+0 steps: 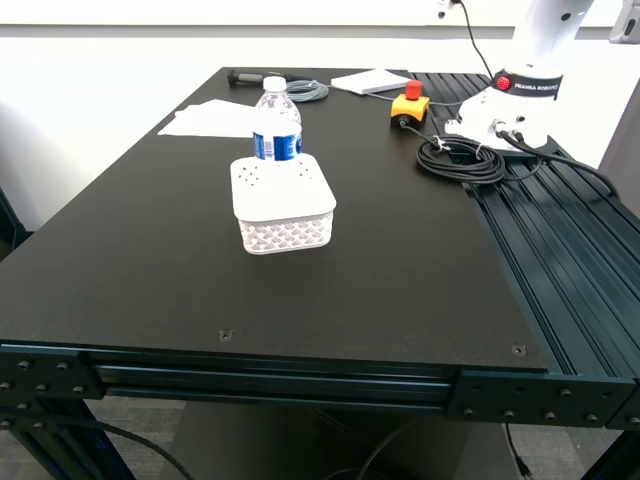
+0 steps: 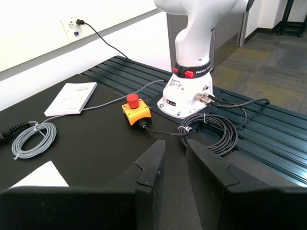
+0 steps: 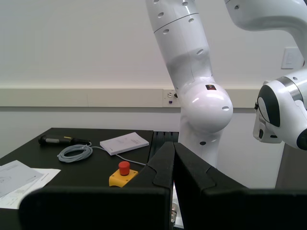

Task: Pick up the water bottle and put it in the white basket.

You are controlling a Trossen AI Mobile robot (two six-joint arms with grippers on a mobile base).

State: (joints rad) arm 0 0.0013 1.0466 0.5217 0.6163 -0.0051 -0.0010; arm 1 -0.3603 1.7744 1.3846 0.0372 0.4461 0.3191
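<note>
Water bottle (image 1: 277, 125), upright behind white basket (image 1: 283, 205), is judged light, slippery, best gripped mid-body; first claw (image 2: 175, 155) slightly parted, second claw (image 3: 173, 163) closed.

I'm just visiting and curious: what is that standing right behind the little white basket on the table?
A water bottle stands upright just behind the white basket: its white cap, ribbed shoulders and blue label show. The basket covers its lower part, so whether the two touch cannot be told.
</note>
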